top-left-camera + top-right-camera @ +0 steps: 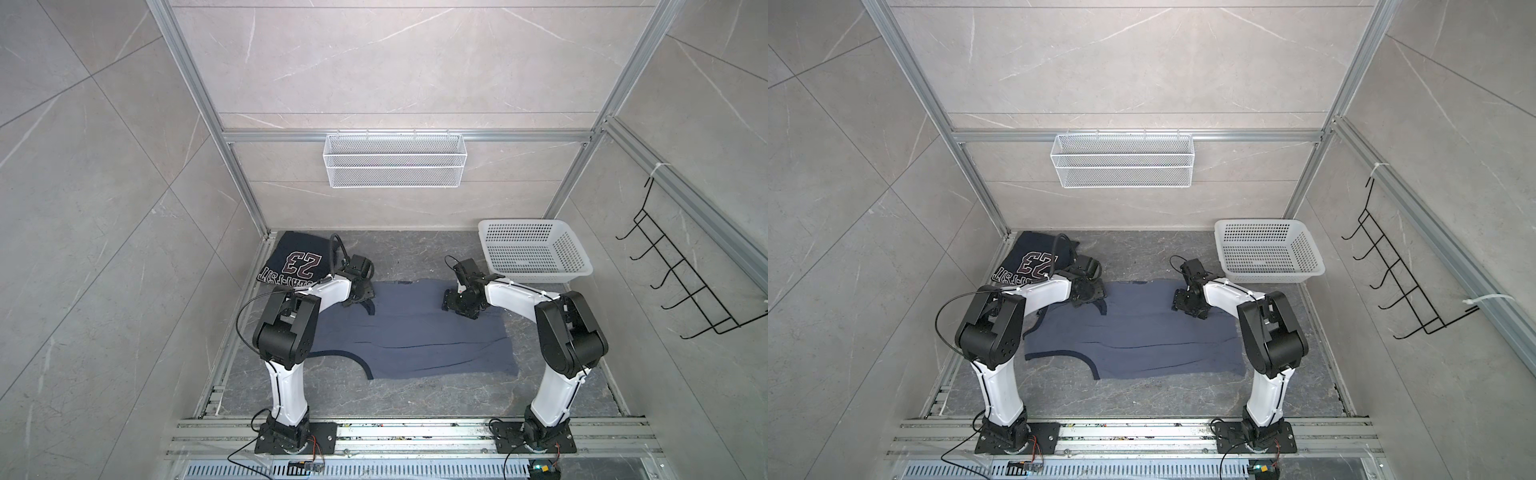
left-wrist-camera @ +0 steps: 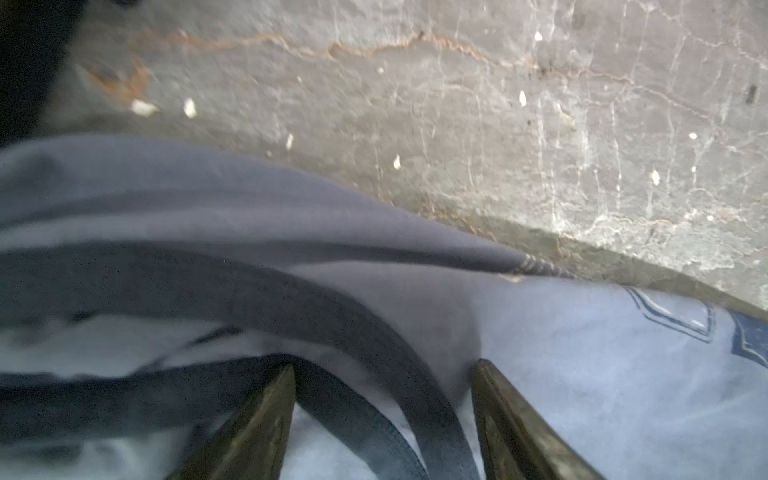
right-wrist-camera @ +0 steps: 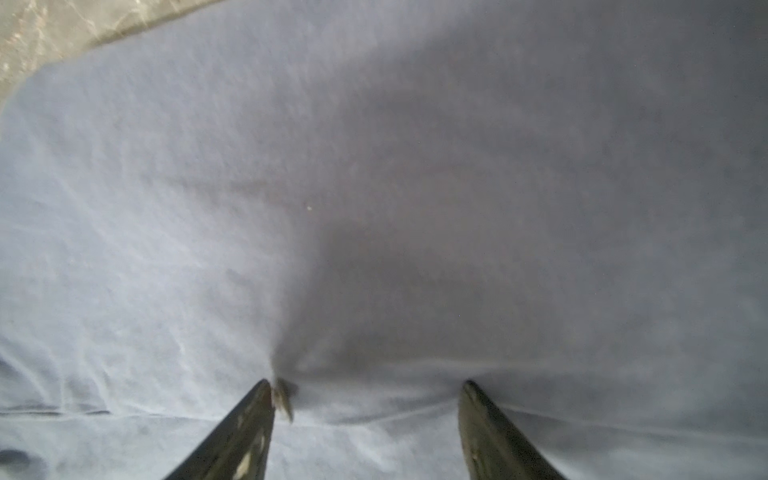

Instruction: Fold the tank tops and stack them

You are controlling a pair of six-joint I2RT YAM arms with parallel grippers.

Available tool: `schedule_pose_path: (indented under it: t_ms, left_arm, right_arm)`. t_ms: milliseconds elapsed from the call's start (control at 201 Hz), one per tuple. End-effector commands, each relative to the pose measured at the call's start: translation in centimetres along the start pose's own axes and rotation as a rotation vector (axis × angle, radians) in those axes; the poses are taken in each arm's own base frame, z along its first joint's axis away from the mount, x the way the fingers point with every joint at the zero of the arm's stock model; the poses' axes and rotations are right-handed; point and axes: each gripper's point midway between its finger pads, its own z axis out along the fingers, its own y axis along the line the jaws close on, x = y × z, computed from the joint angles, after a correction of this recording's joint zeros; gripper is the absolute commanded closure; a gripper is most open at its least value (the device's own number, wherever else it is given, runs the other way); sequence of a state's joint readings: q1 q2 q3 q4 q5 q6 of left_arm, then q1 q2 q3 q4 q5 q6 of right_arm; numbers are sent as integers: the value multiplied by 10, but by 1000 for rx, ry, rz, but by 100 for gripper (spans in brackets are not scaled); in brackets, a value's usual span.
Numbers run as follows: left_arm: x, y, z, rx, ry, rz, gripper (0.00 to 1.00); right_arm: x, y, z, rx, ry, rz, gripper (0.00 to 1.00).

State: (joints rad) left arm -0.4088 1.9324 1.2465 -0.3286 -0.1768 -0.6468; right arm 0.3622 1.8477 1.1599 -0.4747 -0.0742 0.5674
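The slate-blue tank top (image 1: 415,332) was seen spread flat across the middle of the tabletop (image 1: 411,257); the navy tank top (image 1: 297,262) was laid folded in the far left corner; the left gripper (image 2: 383,365) and the right gripper (image 3: 365,382) were set open-jawed on the slate-blue cloth near its far edge, nothing gripped; if only the dark trim or one layer were pinched, a crooked fold could be expected.
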Motion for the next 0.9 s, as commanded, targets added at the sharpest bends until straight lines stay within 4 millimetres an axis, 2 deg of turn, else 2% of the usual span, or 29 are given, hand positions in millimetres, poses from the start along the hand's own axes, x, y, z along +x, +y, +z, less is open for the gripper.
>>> schedule_pose_path:
  t_ms: [0, 80, 174, 314, 428, 597, 727, 896]
  left_arm:
    - [-9, -13, -35, 31, -13, 60, 23]
    - [-6, -19, -66, 58, 4, 83, 19]
    - [9, -13, -101, 78, 13, 103, 18]
    - [60, 3, -133, 93, 46, 127, 20]
    - [115, 15, -141, 104, 116, 125, 25]
    - [183, 22, -144, 95, 200, 123, 35]
    - [215, 26, -150, 71, 226, 115, 41]
    - [242, 33, -146, 52, 251, 94, 44]
  right_arm:
    - [1, -15, -31, 58, -6, -25, 28]
    - [7, -25, -55, 65, -30, -18, 28]
    - [25, -49, -77, 73, -30, 23, 28]
    - [61, -97, -102, 119, -2, 124, 29]
    - [89, -131, -113, 158, 17, 257, 31]
    - [115, -151, -117, 189, 31, 396, 34]
    - [125, -164, -112, 214, 34, 513, 36]
    - [135, -181, -110, 254, 8, 608, 39]
